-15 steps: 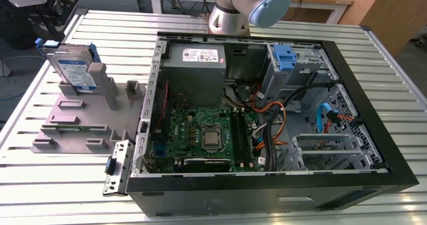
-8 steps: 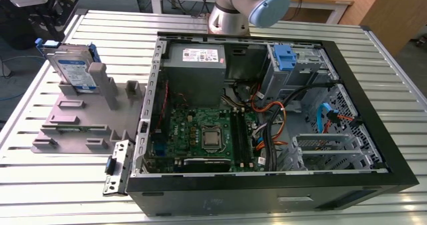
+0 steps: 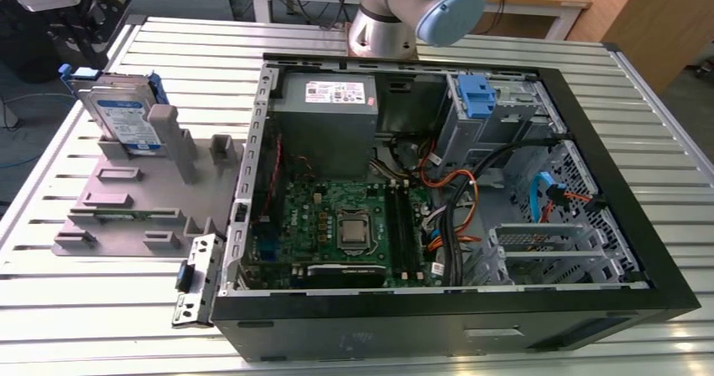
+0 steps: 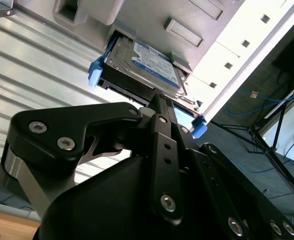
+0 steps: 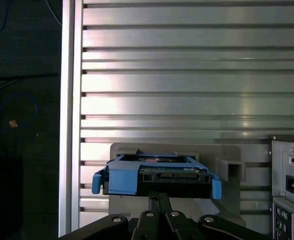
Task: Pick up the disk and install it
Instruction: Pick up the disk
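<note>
We find the disk standing on edge in the grey holder, near the table's edge at the exterior view's left; the gripper, clenched on nothing, hangs just short of it. We judge it stiff, dense and shock-shy; better gripped across its metal faces than by the flexing blue bracket; its blue-and-white label is too small to read.

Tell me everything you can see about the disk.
The disk is a flat silver metal hard drive with a blue-and-white label, framed by a blue plastic carrier bracket. It stands on edge in the grey holder on the slatted table, outside the open computer case, at the exterior view's left of it. The gripper is close to its upper edge in both wrist views; whether they touch cannot be told.
</note>
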{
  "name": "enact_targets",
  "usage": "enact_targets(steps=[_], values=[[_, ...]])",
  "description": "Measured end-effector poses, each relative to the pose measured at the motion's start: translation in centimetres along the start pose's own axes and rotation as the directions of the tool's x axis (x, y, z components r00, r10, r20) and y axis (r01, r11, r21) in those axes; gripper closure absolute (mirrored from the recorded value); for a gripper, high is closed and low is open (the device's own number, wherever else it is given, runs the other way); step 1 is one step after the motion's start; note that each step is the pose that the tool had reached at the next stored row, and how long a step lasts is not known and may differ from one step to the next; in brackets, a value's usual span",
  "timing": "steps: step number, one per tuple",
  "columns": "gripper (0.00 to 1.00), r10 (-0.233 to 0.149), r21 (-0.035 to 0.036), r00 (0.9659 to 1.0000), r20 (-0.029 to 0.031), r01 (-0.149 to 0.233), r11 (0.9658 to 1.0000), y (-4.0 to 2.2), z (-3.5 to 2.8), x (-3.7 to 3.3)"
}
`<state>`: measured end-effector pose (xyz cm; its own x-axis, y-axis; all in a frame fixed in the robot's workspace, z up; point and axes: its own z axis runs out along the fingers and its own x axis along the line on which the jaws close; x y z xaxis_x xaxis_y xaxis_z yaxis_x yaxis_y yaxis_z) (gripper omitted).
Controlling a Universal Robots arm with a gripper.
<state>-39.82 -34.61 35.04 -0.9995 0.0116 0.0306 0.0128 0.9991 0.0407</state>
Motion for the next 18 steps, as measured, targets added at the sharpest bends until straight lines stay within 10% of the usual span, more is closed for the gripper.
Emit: enact_targets(steps=[18], values=[[0.89, -0.074, 0.0022, 0.9973, -0.0031, 0.074, 0.9973, 0.00, 0.01, 0.00]])
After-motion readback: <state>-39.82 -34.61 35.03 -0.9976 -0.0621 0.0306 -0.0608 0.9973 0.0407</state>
